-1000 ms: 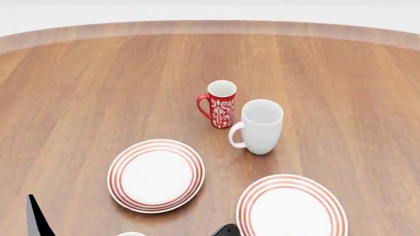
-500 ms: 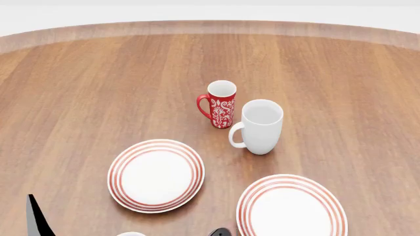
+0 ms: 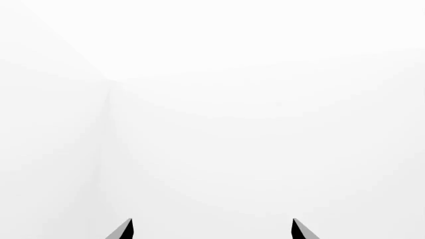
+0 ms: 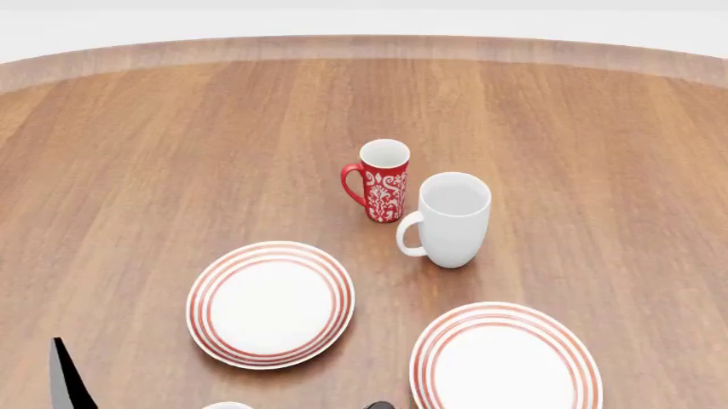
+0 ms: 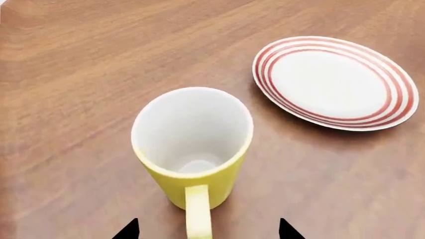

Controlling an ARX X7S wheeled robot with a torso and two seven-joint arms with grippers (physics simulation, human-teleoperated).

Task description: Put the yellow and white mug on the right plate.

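The right wrist view alone gives a full look at the short yellow and white mug (image 5: 192, 149): it stands upright on the brown wooden worktop (image 5: 79, 74), white inside, its yellow handle pointing back toward the camera. The right hand (image 5: 208, 230) shows only as two dark fingertips (image 5: 127, 231) set wide apart at the picture's edge, one to each side of the handle and touching neither it nor the mug, so the hand is spread and holds nothing. Near the mug but apart from it lies a round flat white plate with thin red concentric rings (image 5: 332, 82); this view does not settle which of the two plates it is.

The head view shows what the wrist cannot: both ringed plates at once, the left plate (image 4: 271, 304) and the right plate (image 4: 505, 362), each bare. Beyond them a slim red-and-white patterned mug (image 4: 381, 181) stands just beside a taller plain white mug (image 4: 449, 220). Of the yellow mug only a pale sliver of rim (image 4: 227, 405) peeks in at the lower edge (between the plates and the robot).

The left wrist view faces blank white; the left hand (image 3: 211, 230) has its two dark fingertips (image 3: 123, 231) well apart, empty
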